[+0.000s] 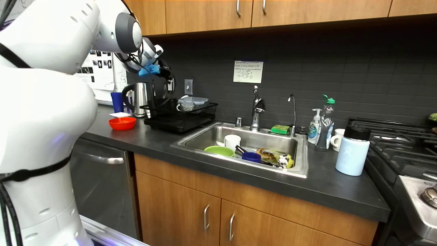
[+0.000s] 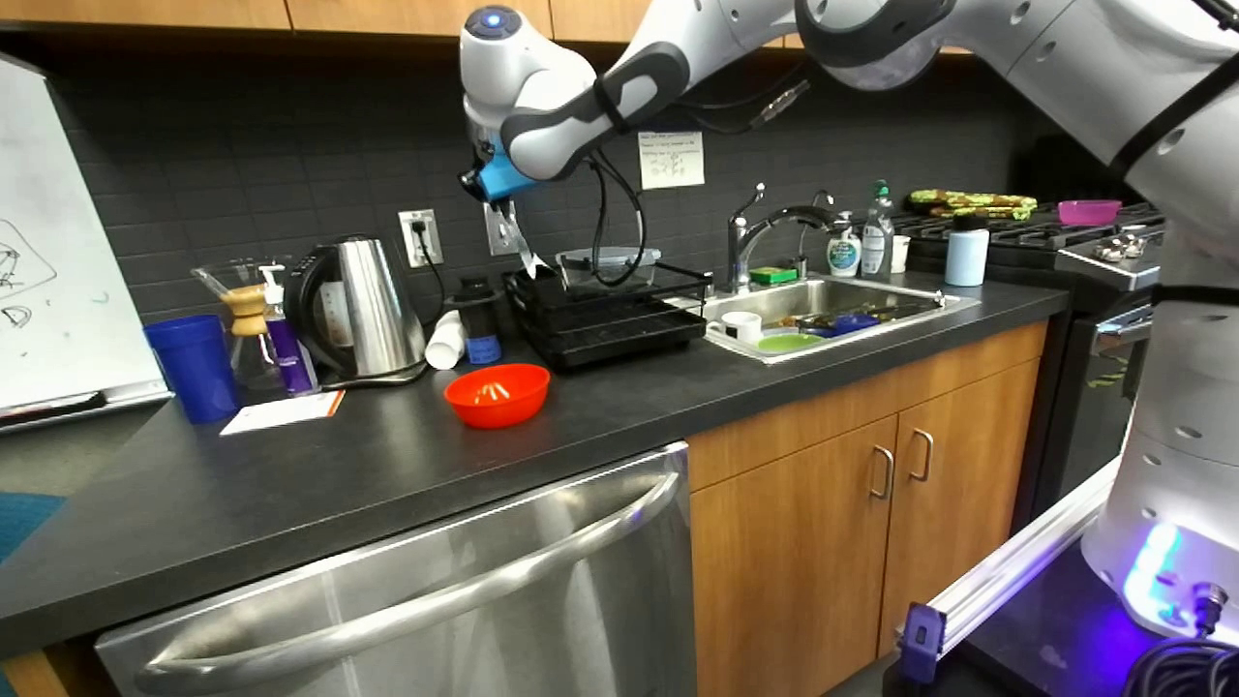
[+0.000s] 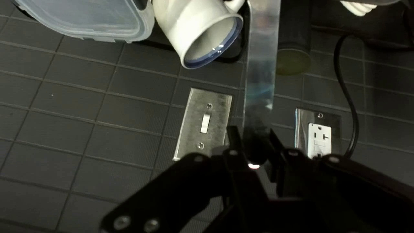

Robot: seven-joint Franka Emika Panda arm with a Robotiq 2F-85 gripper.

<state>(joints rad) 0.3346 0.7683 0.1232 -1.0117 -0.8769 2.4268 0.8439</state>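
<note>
Silvery, long, flat metal utensil (image 3: 262, 64) hangs in the black pincer (image 3: 254, 137), whose jaws are closed on its dark end; in an exterior view it slants down above the left end of the black dish rack (image 2: 629, 339). It looks light, stiff and smooth enough to slip, hardly fragile, though its long edge might be sharp. That dark end, presumably the handle, seems the right place to hold; pinched there, the long flat part could pivot.

Left to right across the wrist view come a plastic container with a translucent lid (image 3: 90, 19), cut off by the top edge; a white mug with a blue rim (image 3: 200, 35), probably ceramic and easily chipped; the utensil, its far tip cropped away; and a white electrical outlet (image 3: 318, 132), its lower part behind the pincer, which also covers much of the dark end. Knife or spatula, I can't fairly say, nor whether its tip touches the rack's left edge.
</note>
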